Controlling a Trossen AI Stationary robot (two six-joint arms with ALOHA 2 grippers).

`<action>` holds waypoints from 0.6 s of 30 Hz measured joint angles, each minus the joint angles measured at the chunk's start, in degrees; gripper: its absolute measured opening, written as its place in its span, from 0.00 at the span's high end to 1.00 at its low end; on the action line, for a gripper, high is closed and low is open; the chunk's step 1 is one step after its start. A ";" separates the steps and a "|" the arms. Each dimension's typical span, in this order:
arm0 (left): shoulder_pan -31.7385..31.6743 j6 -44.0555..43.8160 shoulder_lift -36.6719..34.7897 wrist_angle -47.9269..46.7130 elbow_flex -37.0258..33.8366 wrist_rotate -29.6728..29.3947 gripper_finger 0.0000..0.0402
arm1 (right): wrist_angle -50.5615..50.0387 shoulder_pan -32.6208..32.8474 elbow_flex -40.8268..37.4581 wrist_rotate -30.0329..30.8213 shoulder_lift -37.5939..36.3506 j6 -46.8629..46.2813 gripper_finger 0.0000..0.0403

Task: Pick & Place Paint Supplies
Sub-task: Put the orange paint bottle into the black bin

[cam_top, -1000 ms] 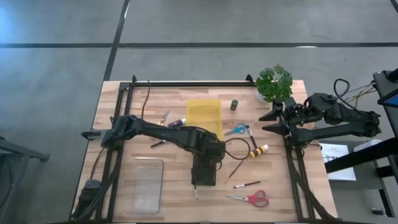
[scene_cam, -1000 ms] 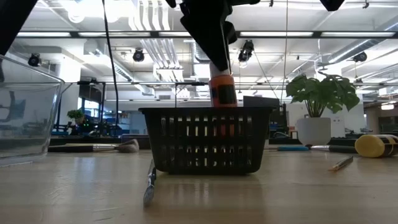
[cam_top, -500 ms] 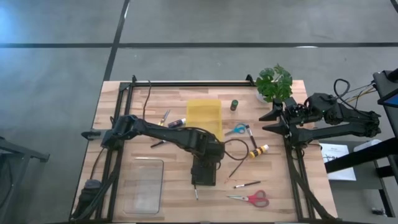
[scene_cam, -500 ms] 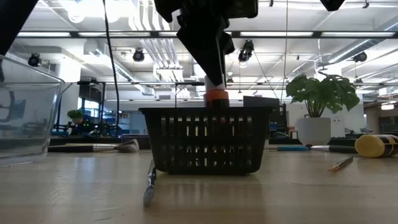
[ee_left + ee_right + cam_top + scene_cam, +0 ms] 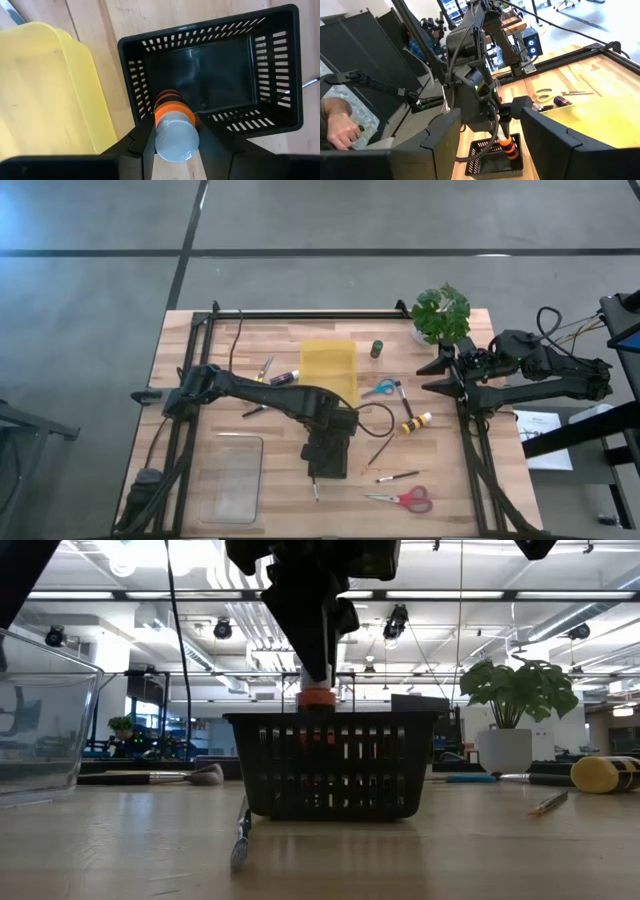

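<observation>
My left gripper (image 5: 172,145) is clamped on a little paint bottle (image 5: 174,129) with an orange band. I hold it over the black basket (image 5: 272,80), close to one wall, near the middle of the tabletop (image 5: 480,490). If I let go now, I think the bottle should drop into the basket. My right gripper (image 5: 437,376) waits with its fingers apart by the tabletop's right edge.
</observation>
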State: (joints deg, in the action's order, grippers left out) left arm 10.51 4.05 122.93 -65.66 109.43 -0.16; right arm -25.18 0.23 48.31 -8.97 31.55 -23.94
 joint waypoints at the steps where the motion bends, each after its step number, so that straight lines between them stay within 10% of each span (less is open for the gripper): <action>1: -0.01 -0.07 0.00 0.01 0.00 0.00 0.70 | 0.01 0.00 0.00 0.00 0.00 0.08 0.49; 18: -0.01 -1.29 -0.33 3.18 -3.56 1.09 0.69 | 0.01 0.00 0.00 0.00 0.00 0.61 0.49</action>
State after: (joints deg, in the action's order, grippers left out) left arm 10.50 2.76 122.61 -62.48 105.87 0.93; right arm -25.17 0.23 48.31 -8.97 31.55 -23.33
